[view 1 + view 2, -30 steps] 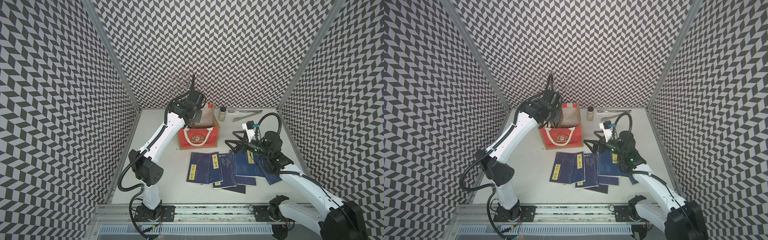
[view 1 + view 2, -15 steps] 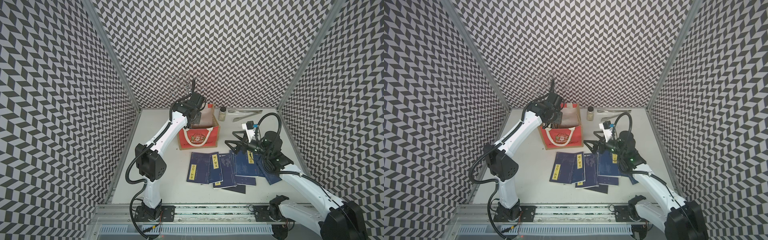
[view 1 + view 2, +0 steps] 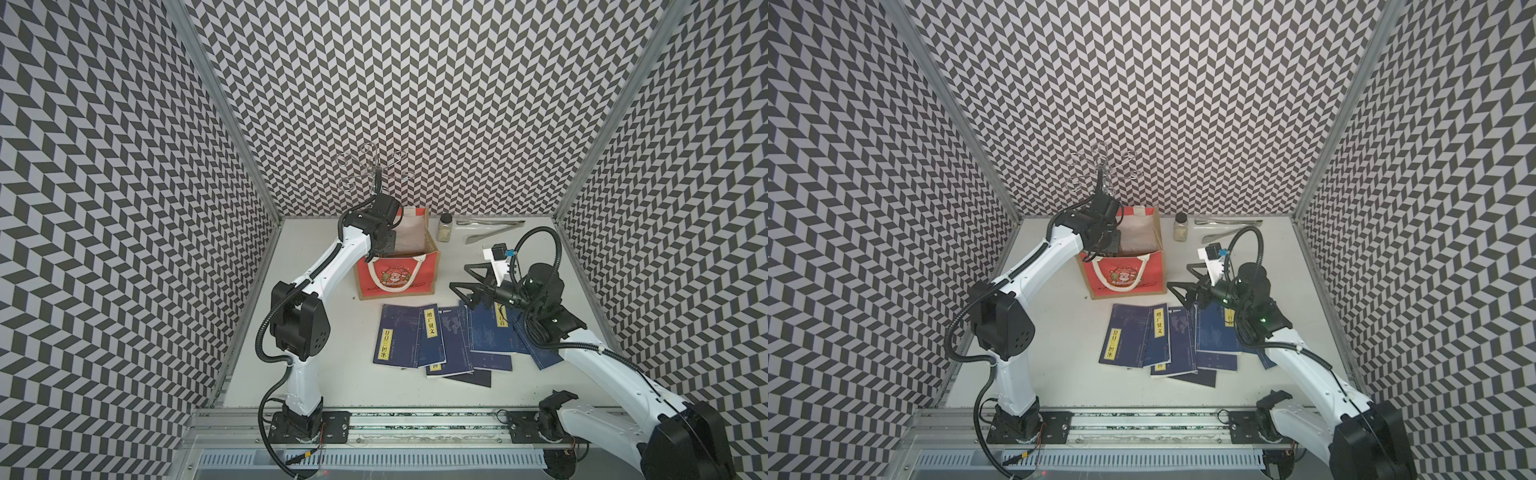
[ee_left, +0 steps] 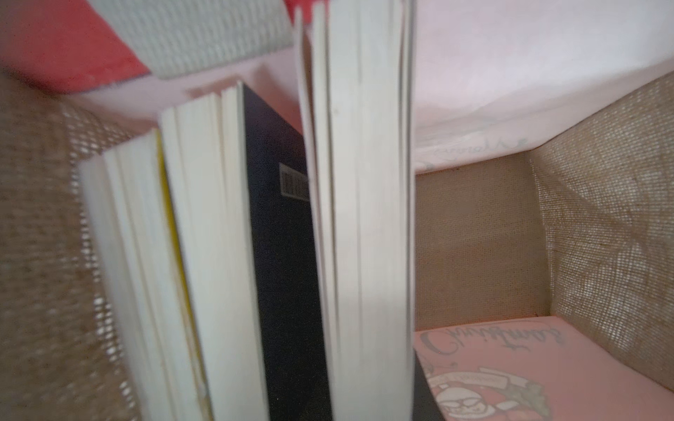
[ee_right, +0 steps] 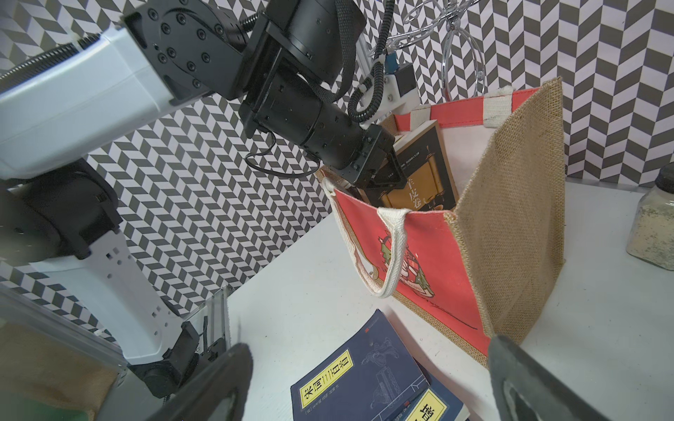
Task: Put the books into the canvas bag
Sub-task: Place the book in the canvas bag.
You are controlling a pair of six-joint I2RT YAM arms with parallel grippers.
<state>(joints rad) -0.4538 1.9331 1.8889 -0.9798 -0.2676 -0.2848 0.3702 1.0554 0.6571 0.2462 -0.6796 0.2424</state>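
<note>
The canvas bag stands upright and open at the back of the table. My left gripper reaches into the bag's left end, shut on the upper part of a black-and-gold book standing on edge inside. Beside it in the bag stand a black book and one with a yellow cover. Several navy books lie overlapped in front of the bag. My right gripper hangs open above their right end, holding nothing.
A jar of pale grains stands right of the bag, with metal tongs further right along the back wall. A wire rack rises behind the bag. The enclosure's patterned walls close in both sides.
My left arm's elbow has swung up and inward while its gripper lowered the book into the bag's left end. The right arm and the navy books have not moved.
</note>
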